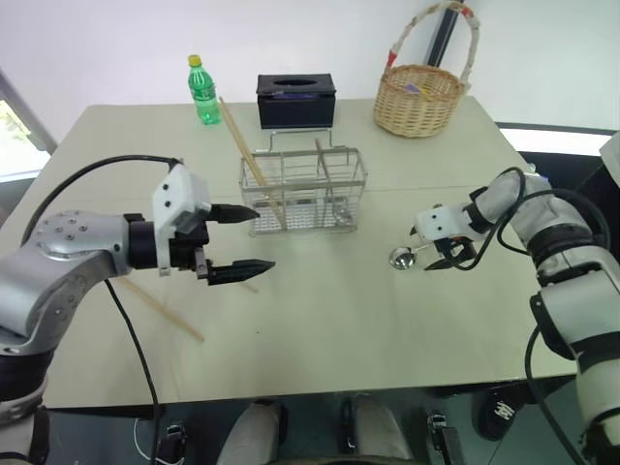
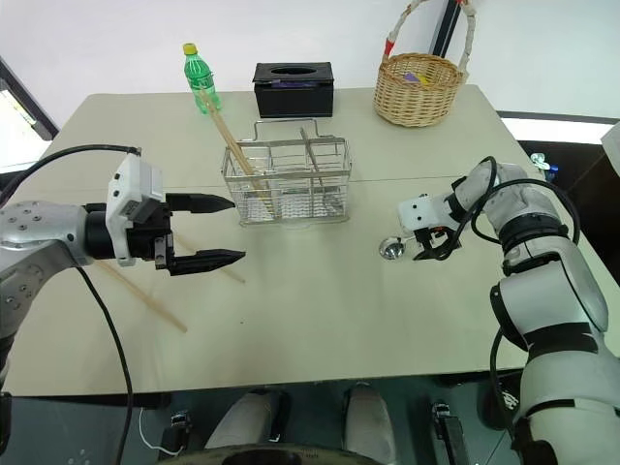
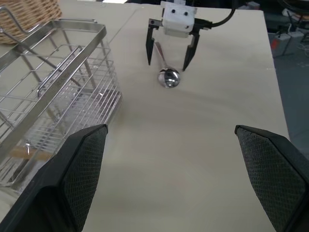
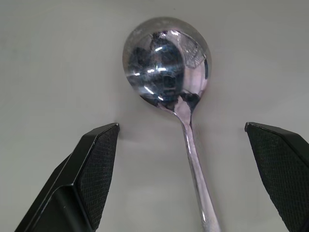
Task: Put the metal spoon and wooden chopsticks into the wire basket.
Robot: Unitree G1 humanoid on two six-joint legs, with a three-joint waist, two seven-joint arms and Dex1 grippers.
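Left gripper [image 1: 237,240] hovers over the bench [image 1: 320,329], jaws spread, nothing in them, pointing toward the wire basket [image 1: 303,190]. One of the wooden chopsticks [image 1: 160,308] lies flat on the bench below and behind that arm, partly hidden by it. Another chopstick [image 1: 242,145] already stands slanted in the basket's left compartment, top end leaning out toward the green bottle [image 1: 202,90]; a metal spoon [image 1: 322,160] looks to be upright in the middle section.

Metal spoon [image 4: 166,63] lies flat on the bench right of the basket, bowl toward the basket. Right gripper [image 3: 168,53] is angled down over it, jaws spread and straddling the handle, not pinching yet.

Step in hand, I'd say: spoon pickup. Next move needs the right jaws lowered to bench level and closed across the thin handle. It's slick and low-profile, so a slip is likely. Then lift and carry left to the basket. Loose chopstick is left for the left arm.
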